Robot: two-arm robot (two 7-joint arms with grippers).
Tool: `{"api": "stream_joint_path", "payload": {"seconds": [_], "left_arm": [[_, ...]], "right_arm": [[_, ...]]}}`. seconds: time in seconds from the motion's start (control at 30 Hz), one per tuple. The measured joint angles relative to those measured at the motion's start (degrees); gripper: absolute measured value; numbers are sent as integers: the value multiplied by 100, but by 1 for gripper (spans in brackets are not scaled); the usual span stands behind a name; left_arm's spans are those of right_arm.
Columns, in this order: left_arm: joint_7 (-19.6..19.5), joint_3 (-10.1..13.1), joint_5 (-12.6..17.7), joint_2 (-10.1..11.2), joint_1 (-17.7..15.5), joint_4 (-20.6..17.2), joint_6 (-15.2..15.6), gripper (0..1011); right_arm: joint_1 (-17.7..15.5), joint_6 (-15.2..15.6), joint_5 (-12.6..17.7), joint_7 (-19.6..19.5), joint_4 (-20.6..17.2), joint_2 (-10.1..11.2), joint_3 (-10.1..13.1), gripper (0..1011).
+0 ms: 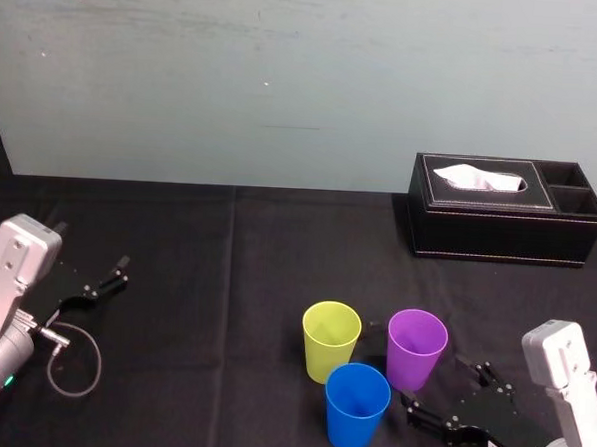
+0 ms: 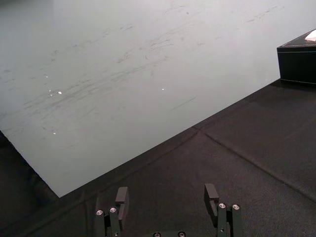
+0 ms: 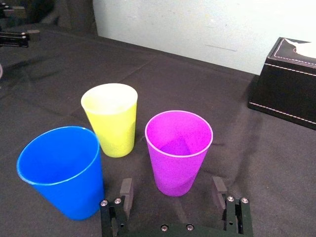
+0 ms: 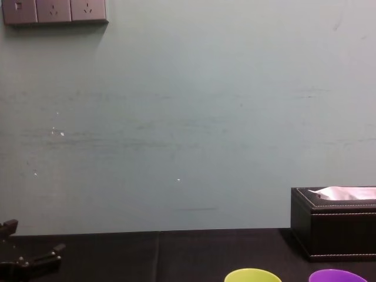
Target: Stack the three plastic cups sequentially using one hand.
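Note:
Three plastic cups stand upright and apart on the black tablecloth: a yellow-green cup (image 1: 330, 340), a purple cup (image 1: 415, 348) to its right, and a blue cup (image 1: 356, 407) nearest me. In the right wrist view the purple cup (image 3: 178, 148) stands just ahead of my right gripper (image 3: 173, 192), centred on its open gap and untouched by either finger. The yellow-green cup (image 3: 111, 118) and the blue cup (image 3: 61, 170) stand to one side. From the head view, my right gripper (image 1: 445, 389) lies low at the front right. My left gripper (image 1: 100, 281) rests open at the far left, holding nothing.
A black leather tissue box (image 1: 505, 209) stands at the back right, well behind the cups. A grey cable loop (image 1: 76, 362) lies by the left arm. The pale wall (image 1: 286, 83) closes off the table's far edge.

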Motion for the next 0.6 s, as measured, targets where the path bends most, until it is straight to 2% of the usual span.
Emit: {"api": "stream_joint_path", "payload": {"seconds": [0.27,0.6], "left_arm": [[0,0,0,0,0,0,0,1000],[0,0,0,0,0,0,0,1000]], "right_arm": [[116,31,-107,-18,200,-292,1,1002],[196,36,-187,33,360,-549,65,1003]]}}
